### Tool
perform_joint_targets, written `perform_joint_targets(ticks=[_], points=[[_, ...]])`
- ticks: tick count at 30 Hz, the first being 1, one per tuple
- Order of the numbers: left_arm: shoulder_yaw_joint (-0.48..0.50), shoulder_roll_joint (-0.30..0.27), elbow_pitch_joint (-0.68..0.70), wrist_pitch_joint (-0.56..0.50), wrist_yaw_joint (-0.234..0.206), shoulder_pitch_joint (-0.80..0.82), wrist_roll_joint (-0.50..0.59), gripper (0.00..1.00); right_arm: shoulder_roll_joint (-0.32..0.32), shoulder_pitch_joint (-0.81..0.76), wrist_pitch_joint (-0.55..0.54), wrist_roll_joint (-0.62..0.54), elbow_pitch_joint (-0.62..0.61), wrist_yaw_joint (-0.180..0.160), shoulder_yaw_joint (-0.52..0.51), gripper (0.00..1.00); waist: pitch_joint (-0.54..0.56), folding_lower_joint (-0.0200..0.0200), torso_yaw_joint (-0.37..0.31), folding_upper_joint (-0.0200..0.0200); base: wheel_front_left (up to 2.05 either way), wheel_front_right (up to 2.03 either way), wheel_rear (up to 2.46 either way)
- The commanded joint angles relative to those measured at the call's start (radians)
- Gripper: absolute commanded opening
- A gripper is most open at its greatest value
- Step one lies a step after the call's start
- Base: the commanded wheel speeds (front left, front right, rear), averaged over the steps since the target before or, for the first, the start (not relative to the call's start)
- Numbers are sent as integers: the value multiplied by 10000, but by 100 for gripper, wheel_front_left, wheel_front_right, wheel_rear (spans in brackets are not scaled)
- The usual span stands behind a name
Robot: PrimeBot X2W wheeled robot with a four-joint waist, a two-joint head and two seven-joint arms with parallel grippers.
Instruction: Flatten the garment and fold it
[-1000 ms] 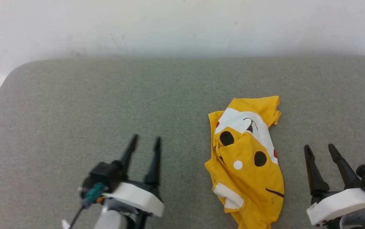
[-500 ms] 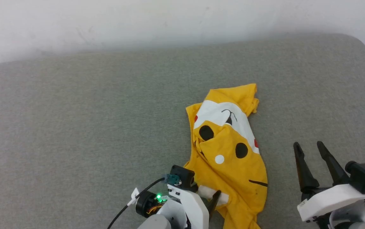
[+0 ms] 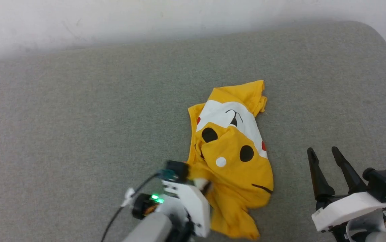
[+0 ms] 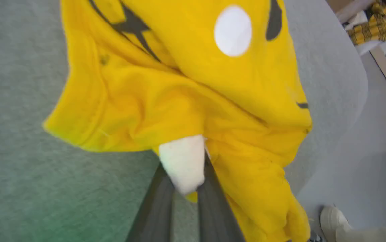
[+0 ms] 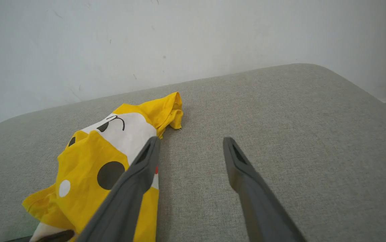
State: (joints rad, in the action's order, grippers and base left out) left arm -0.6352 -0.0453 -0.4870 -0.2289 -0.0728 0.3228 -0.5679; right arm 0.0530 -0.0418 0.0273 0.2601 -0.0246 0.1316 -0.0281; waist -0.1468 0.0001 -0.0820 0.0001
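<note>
The garment point(image 3: 233, 158) is a mustard-yellow T-shirt with a white muzzle patch, black dots and a red dot. It lies crumpled on the grey padded table point(image 3: 78, 117), right of centre. My left gripper point(image 3: 206, 186) is at its near left edge, shut on a white patch of the cloth point(image 4: 182, 161), which bunches up around the fingers. The garment point(image 4: 179, 84) lies in folds there. My right gripper point(image 3: 325, 151) stands open to the right of the shirt, apart from it. In the right wrist view my right gripper point(image 5: 193, 141) is open with the garment point(image 5: 85, 161) to its left.
A white wall point(image 3: 145, 20) runs behind the table. The table's rounded corner point(image 3: 377, 37) is at the far right. Beyond the table edge in the left wrist view are a shoe point(image 4: 334, 222) on the floor and a yellow checked cloth point(image 4: 367, 27).
The head camera has turned, shifting the whole picture. My left gripper went from open over bare table to the shirt's near left edge and shut on the white patch. Right gripper unchanged.
</note>
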Motion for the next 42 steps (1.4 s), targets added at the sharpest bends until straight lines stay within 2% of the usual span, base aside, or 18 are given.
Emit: perform_joint_targets(ticks=[1, 6, 10, 13, 14, 15, 19, 24, 26, 30, 33, 34, 39, 42], points=[[493, -329, 102, 487, -339, -96, -65, 0, -28, 160, 64, 75, -2, -9, -14, 100, 25, -1, 182, -1, 0, 0, 0], [1939, -1289, 776, 1739, -1223, -280, -214, 0, -28, 134, 33, 35, 35, -9, -151, 100, 95, -1, 632, -1, 0, 0, 0], [2720, -2036, 1174, 1943, -1813, -506, -271, 0, -28, 166, -51, 11, 111, -9, -370, 100, 102, -1, 988, -1, 0, 0, 0], [3007, -2319, 1289, 1937, -2050, -589, -314, 0, -28, 275, -264, -78, 233, -9, -597, 100, 54, -1, 1226, -1, 0, 0, 0], [3066, -2328, 1301, 1934, -2052, -615, -383, 58, -28, 345, -366, -146, 278, -9, -622, 100, 34, -1, 1288, -1, 0, 0, 0], [3126, -2304, 1295, 1921, -2039, -652, -485, 100, -28, 438, -451, -213, 322, -9, -649, 100, 17, -1, 1352, -1, 0, 0, 0], [3330, -2158, 1352, 2441, -2002, -731, -638, 100, -28, 991, -795, -617, 363, -9, -515, 100, -111, -1, 1634, -1, 0, 0, 0], [3545, -1865, 1671, 4367, -1757, -843, -391, 100, -28, 2240, -1183, -1192, 692, -9, -72, 100, -425, -1, 2019, -1, 0, 0, 0], [3654, -1732, 1908, 4779, -1670, -831, -84, 100, -28, 2841, -1435, -1326, 1076, -9, 71, 100, -611, -1, 2239, -1, 0, 0, 0], [4394, -1260, 3182, 4898, -1463, -762, 1142, 100, -28, 4029, -2375, -1139, 2088, -9, 279, 100, -983, -1, 2678, -1, 0, 0, 0], [4933, -733, 4111, 4902, -1039, -928, 2116, 100, -28, 4835, -3616, -669, 3019, -9, 158, 100, -1236, -1, 2961, -1, 0, 0, 0], [4933, -733, 4111, 4902, -1039, -928, 2116, 100, -28, 4835, -3616, -669, 3019, -9, 158, 100, -1236, -1, 2961, -1, 0, 0, 0], [5391, -204, 4731, 4904, -339, -1039, 2997, 100, -28, 5943, -5457, -433, 4252, -9, -201, 100, -1579, -1, 3386, -1, 0, 0, 0], [5498, -91, 4752, 4904, -87, -1035, 3153, 100, -28, 6400, -6050, -432, 4693, -9, -341, 100, -1714, -1, 3538, -1, 0, 0, 0]])
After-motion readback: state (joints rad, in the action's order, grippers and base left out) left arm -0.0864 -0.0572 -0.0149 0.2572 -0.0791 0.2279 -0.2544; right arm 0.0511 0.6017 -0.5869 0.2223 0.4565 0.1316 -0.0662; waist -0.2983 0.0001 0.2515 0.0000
